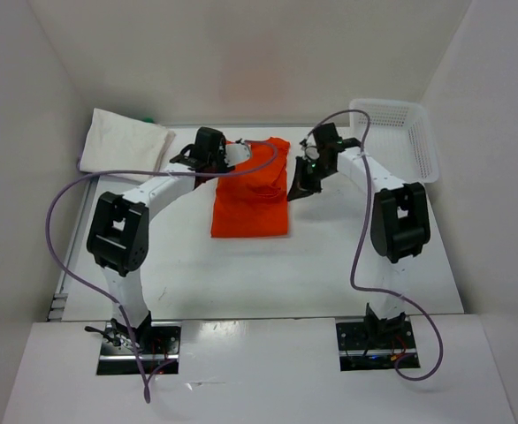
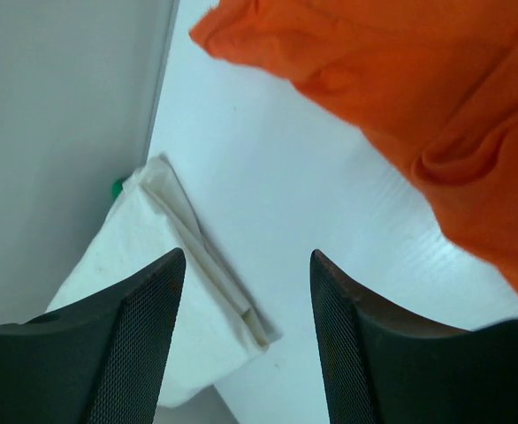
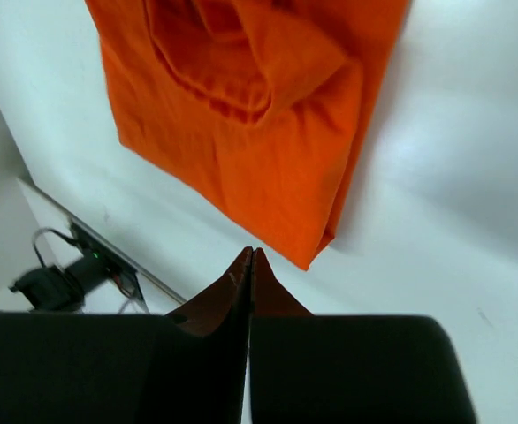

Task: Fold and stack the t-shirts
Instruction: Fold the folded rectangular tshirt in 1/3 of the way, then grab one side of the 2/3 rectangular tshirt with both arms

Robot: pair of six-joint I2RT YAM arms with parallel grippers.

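Observation:
The orange-red t-shirt (image 1: pixel 252 187) lies part-folded in the middle of the table, with its far end rumpled; it also shows in the left wrist view (image 2: pixel 436 88) and the right wrist view (image 3: pixel 259 106). The white t-shirt (image 1: pixel 125 140) lies folded at the far left corner, seen too in the left wrist view (image 2: pixel 144 265), with a bit of green (image 1: pixel 146 117) showing behind it. My left gripper (image 2: pixel 246 265) is open and empty, above the bare table between the white and orange shirts. My right gripper (image 3: pixel 252 252) is shut and empty, just off the orange shirt's right corner. No lavender shirt shows.
A white mesh basket (image 1: pixel 399 134) stands at the far right corner. White walls enclose the table on three sides. The arm bases (image 1: pixel 140 340) sit at the near edge, with purple cables looping over both arms.

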